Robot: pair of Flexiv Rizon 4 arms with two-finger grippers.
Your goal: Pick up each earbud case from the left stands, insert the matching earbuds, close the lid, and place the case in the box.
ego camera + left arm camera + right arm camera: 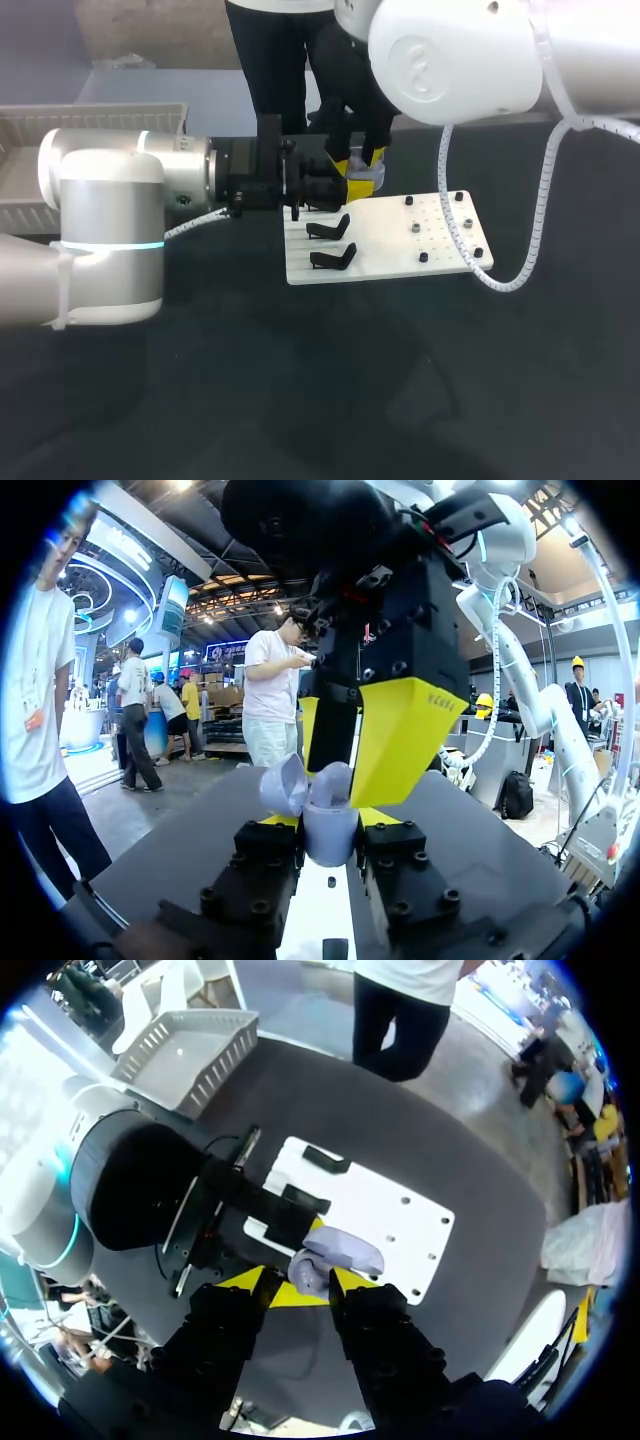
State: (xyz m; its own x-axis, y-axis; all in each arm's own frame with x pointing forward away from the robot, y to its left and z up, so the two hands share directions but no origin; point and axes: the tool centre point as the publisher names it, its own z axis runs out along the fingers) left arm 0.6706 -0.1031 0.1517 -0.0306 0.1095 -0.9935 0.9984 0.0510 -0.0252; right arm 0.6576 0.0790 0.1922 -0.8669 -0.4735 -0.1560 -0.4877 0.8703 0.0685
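Left gripper (328,823) pinches lavender earbud case (335,1254), lid open; right gripper (297,1284) straddles it, grip unclear.

Left arm (100,230): white housings, cyan light ring, black wrist. Right arm (470,60): white shell, ribbed white cable. Left gripper (328,825): black bolted blocks, yellow tips.

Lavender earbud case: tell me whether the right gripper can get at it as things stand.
Probably yes: the left gripper holds the lavender earbud case with its lid open, and the right gripper hangs right over it, nothing between.
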